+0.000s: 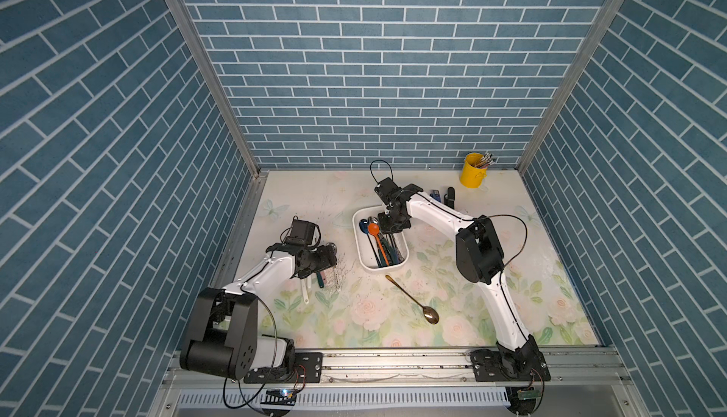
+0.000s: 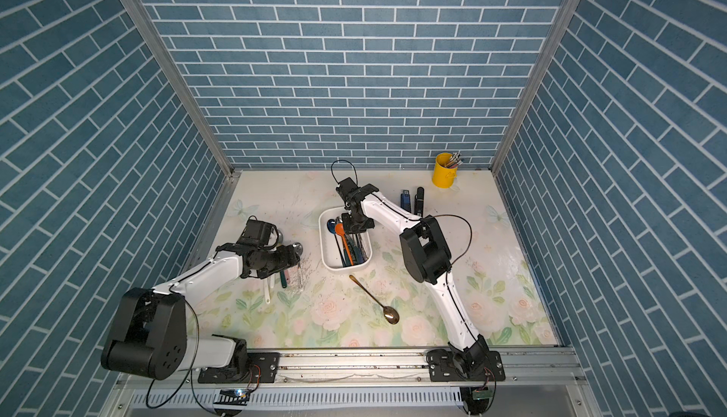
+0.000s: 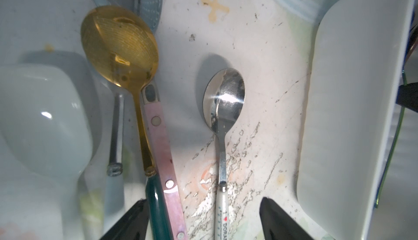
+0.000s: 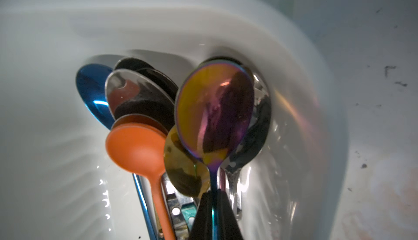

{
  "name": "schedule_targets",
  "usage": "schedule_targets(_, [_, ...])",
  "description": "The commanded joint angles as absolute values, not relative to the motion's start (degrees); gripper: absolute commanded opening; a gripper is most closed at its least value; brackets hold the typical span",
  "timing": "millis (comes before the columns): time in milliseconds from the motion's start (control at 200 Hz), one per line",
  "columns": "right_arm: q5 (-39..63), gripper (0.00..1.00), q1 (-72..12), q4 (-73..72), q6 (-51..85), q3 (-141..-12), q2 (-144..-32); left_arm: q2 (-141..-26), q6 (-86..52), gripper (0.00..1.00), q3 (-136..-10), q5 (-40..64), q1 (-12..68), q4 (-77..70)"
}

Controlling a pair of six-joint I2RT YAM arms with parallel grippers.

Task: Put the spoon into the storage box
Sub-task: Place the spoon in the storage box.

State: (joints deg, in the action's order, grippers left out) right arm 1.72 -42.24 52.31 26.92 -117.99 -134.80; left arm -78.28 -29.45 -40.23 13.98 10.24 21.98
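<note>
The white storage box (image 1: 364,256) (image 2: 329,256) stands mid-table with several spoons in it. My right gripper (image 4: 213,195) (image 1: 387,224) hangs over its far end, shut on the thin handle of an iridescent spoon (image 4: 214,110) whose bowl lies near the box wall (image 4: 158,24). My left gripper (image 3: 203,201) (image 1: 328,259) is open, low over loose spoons left of the box. The white handle of a silver spoon (image 3: 224,98) runs between its fingers without touching them. A gold-bowled spoon with a green handle (image 3: 119,46) lies along one finger.
A long gold spoon (image 1: 413,297) (image 2: 373,295) lies on the floral mat in front of the box. A pink-handled utensil (image 3: 158,137) and a white ceramic spoon (image 3: 40,119) lie by the left gripper. A yellow cup (image 1: 472,171) stands at the back right, with dark items (image 1: 448,195) near it.
</note>
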Motion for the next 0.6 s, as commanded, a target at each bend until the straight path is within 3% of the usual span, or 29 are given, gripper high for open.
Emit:
schedule_targets(0, [1.24, 0.06, -42.54, 55.15, 25.71, -118.59, -136.25, -77.0, -29.7, 0.83, -39.83, 13.18, 10.02, 22.65])
schedule_targets(310, [1.22, 0.22, -42.63, 55.72, 25.8, -119.77, -132.39, -77.51, -30.3, 0.82, -41.02, 11.92, 11.59, 24.03])
schedule_targets(595, [-3.41, 0.27, -42.39, 54.2, 24.4, -116.07, -123.45, -79.15, -33.15, 0.79, -41.59, 9.41, 15.68, 25.31])
